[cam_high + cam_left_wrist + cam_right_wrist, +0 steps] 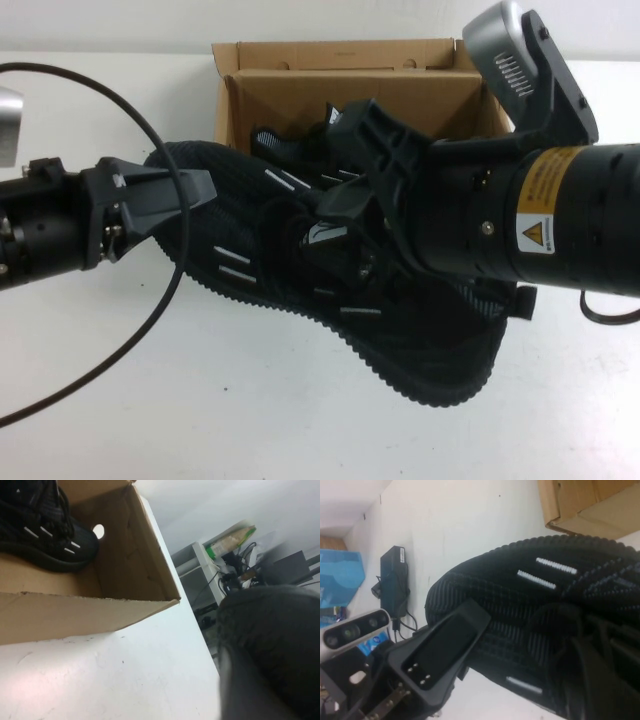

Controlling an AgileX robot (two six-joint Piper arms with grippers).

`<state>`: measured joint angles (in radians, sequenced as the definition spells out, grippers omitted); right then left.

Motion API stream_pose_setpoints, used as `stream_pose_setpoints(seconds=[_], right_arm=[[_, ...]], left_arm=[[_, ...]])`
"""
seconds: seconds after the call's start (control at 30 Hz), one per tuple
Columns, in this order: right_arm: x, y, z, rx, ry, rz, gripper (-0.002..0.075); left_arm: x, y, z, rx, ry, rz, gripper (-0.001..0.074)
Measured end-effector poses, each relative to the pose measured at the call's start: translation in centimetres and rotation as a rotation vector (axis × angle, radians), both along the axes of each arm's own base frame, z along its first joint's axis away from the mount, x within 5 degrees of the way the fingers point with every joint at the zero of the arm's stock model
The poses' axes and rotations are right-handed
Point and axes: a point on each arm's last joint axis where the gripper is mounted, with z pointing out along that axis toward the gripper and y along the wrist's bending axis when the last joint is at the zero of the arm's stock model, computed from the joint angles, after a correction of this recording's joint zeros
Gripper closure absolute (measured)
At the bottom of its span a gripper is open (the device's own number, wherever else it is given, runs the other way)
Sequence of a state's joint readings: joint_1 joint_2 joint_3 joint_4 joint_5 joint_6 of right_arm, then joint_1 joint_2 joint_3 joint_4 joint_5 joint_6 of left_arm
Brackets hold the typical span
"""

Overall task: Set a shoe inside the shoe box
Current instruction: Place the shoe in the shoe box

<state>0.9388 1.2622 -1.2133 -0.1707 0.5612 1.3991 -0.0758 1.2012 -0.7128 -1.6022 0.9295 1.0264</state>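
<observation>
1. Left gripper (195,188): reaches in from the left; its dark fingers (165,195) open at the toe end of the shoe (300,250), letting go of the knit upper there.

2. Shoe: black knit lace-up with short white dash marks and a ridged black sole, held by the right gripper above the white table (200,400) (whether any part of the sole touches the table cannot be told). Toe at the left fingers, laced middle at the right ones, heel beyond them toward the near right.

3. Shoe box (300,85): brown cardboard, open, just behind the shoe and both sets of fingers. The left wrist view shows 1 second shoe (47,532) already lying inside, near a round side hole.

4. Right gripper (350,190): comes in from the right, jaws closed down on the shoe's lacing and tongue area.
</observation>
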Motion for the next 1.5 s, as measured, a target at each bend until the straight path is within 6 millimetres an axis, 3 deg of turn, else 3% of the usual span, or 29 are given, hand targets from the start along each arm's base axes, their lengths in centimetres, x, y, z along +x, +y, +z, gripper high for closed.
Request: stream_pose_setpoints(seconds=[0.17, 0.27, 0.43, 0.67, 0.87, 0.93, 1.0, 1.13, 1.2, 1.3, 1.5], right_arm=[[0.0, 0.0, 0.0, -0.017, -0.022, 0.017, 0.0726], [0.0, 0.0, 0.0, -0.019, -0.03, 0.022, 0.0726], [-0.2, -0.3, 0.5, -0.027, -0.065, 0.041, 0.0726], [-0.9, -1.5, 1.1, -0.06, -0.074, 0.037, 0.0727], [-0.6, -2.6, 1.4, -0.102, -0.108, 0.012, 0.0727], [-0.1, -3.2, 1.5, -0.133, -0.14, 0.005, 0.0728], [0.7, -3.9, 1.4, -0.172, -0.173, 0.003, 0.0728], [2.1, -5.2, 1.5, -0.224, -0.238, 0.032, 0.0728], [2.7, -5.7, 1.7, -0.205, -0.259, 0.039, 0.0728], [4.1, -6.3, 1.7, -0.172, -0.281, 0.024, 0.0728], [7.5, -6.4, 0.2, -0.142, -0.289, 0.059, 0.0728]], left_arm=[[0.0, 0.0, 0.1, -0.009, 0.002, -0.003, 0.0274], [0.0, 0.0, 0.0, -0.007, 0.004, 0.003, 0.0168], [0.3, 0.2, -0.1, 0.007, 0.007, 0.041, 0.0134], [1.5, 1.3, -0.5, 0.066, 0.01, 0.217, 0.0129], [1.7, 1.5, -0.6, 0.09, -0.009, 0.246, 0.0131], [1.6, 1.4, -0.6, 0.095, -0.015, 0.232, 0.0155], [1.5, 1.3, -0.6, 0.104, -0.024, 0.204, 0.023], [1.0, 0.8, -0.5, 0.148, -0.115, 0.105, 0.0561], [0.8, 0.7, -0.4, 0.172, -0.16, 0.064, 0.0662], [0.3, 0.8, -0.1, 0.218, -0.209, 0.059, 0.0715], [-1.4, 1.9, 1.7, 0.383, -0.351, 0.146, 0.0734]])
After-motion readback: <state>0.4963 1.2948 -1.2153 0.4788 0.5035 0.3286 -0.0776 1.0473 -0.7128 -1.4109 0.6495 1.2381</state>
